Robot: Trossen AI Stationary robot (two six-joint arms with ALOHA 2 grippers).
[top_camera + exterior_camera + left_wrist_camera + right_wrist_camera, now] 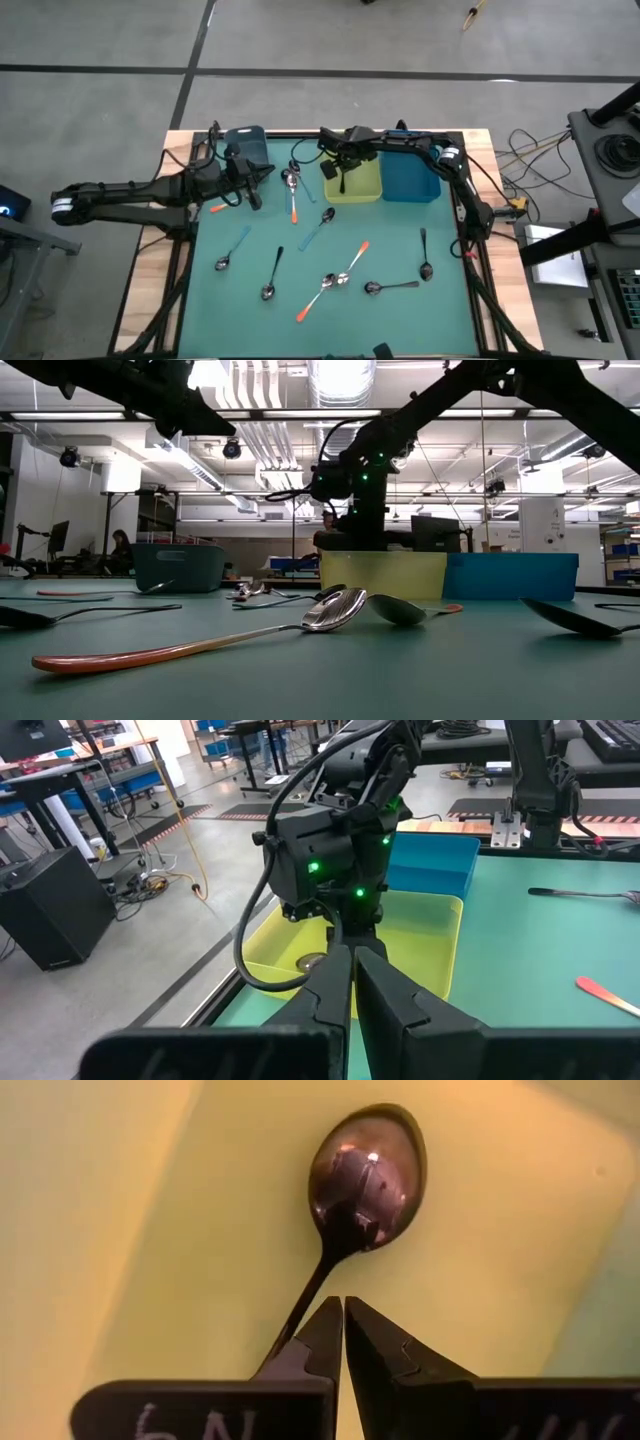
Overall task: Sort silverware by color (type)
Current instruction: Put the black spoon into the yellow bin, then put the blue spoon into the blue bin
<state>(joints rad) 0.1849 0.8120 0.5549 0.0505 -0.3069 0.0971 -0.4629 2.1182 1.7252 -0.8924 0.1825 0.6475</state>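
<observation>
Claws both closed, empty | R gripper (pixel 343 1308) over yellow bin (pixel 120 1210) w/ black spoon (pixel 362 1172) | L gripper (pixel 354 958) idle

The table (pixel 400 315) is covered with a matt teal mat, smooth and faintly reflective at low angle; bare pale wood shows along its left and right edges.

The spoons have polished metal bowls with a mirror finish. The spoon in the yellow bin (pixel 365 1170) reflects its surroundings in a glossy dark bowl; its handle is thin and dark. The orange-handled spoon near the front (pixel 200 645) has a smooth, slightly glossy coated handle.

The yellow bin (pixel 364 186), blue bin (pixel 410 182) and dark teal bin (pixel 250 145) look like smooth plastic with a satin surface.

The right gripper (pixel 343 1320) fingers are matt black, apparently moulded plastic.
</observation>
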